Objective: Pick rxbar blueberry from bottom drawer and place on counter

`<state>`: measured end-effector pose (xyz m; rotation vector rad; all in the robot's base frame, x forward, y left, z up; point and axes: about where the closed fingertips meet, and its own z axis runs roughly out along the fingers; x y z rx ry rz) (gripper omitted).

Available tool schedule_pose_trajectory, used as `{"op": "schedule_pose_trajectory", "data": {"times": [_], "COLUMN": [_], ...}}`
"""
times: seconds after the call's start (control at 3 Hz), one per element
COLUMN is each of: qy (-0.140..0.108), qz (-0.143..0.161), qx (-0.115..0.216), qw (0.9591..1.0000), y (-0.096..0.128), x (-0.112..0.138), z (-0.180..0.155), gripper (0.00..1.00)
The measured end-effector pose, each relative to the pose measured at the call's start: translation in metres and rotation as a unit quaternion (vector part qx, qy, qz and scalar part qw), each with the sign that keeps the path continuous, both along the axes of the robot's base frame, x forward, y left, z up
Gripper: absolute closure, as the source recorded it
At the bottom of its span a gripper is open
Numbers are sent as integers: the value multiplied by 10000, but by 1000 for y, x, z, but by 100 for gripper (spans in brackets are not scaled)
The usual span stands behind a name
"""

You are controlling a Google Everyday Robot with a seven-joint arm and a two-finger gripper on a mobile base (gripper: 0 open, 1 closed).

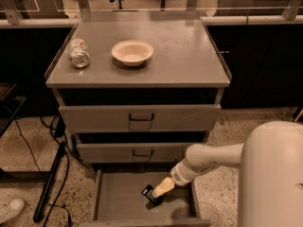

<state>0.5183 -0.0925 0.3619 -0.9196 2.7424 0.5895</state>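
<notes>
Hand (pixel 160 191) low, tilted toward rxbar blueberry (pixel 148 193)

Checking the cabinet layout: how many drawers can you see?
3. The top drawer and middle drawer, each with a dark handle, sit below the counter; the bottom drawer is pulled out, with the gripper reaching into it by the rxbar blueberry.
</notes>
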Motion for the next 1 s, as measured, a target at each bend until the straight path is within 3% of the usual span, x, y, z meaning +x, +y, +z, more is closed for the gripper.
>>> {"op": "schedule_pose_trajectory", "data": {"times": [0.33,0.67,1.0], "qy": [221,221,241], "qz": [-119,-119,-286], "qx": [69,69,233], "qw": [9997,9997,9990], "y": [6,6,20], "x": [-2,-2,5], "z": [-32,-32,-44], "gripper": [0,0,0]}}
